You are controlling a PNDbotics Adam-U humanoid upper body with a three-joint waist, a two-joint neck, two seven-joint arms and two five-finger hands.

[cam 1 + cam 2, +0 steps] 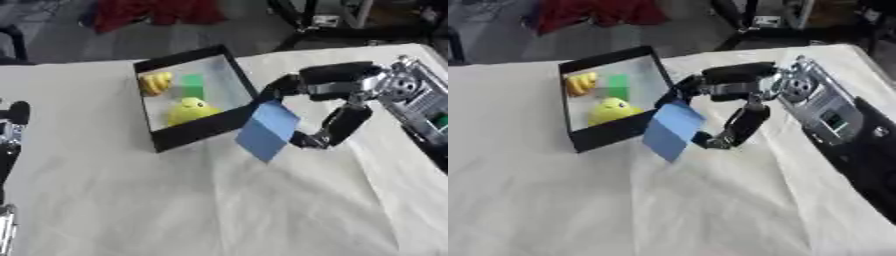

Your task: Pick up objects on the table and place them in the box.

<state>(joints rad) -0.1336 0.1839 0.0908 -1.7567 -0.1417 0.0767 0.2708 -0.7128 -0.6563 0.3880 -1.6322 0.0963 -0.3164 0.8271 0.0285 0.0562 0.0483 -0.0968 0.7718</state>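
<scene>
My right hand (325,85) reaches in from the right and is shut on a blue cube (268,129), pinched between the fingers above and the thumb (337,128) below. The blue piece hangs tilted just off the near right corner of the black-walled box (203,130). Inside the box lie a yellow rounded toy (189,110), a yellow-orange object (155,83) and a green block (193,85). My left hand (12,125) shows at the left edge, away from the box; its fingers are not clear.
A white cloth (219,200) covers the table, with wide bare cloth in front of the box. Beyond the far edge are a red cloth (153,12) and black stand legs (306,25) on the floor.
</scene>
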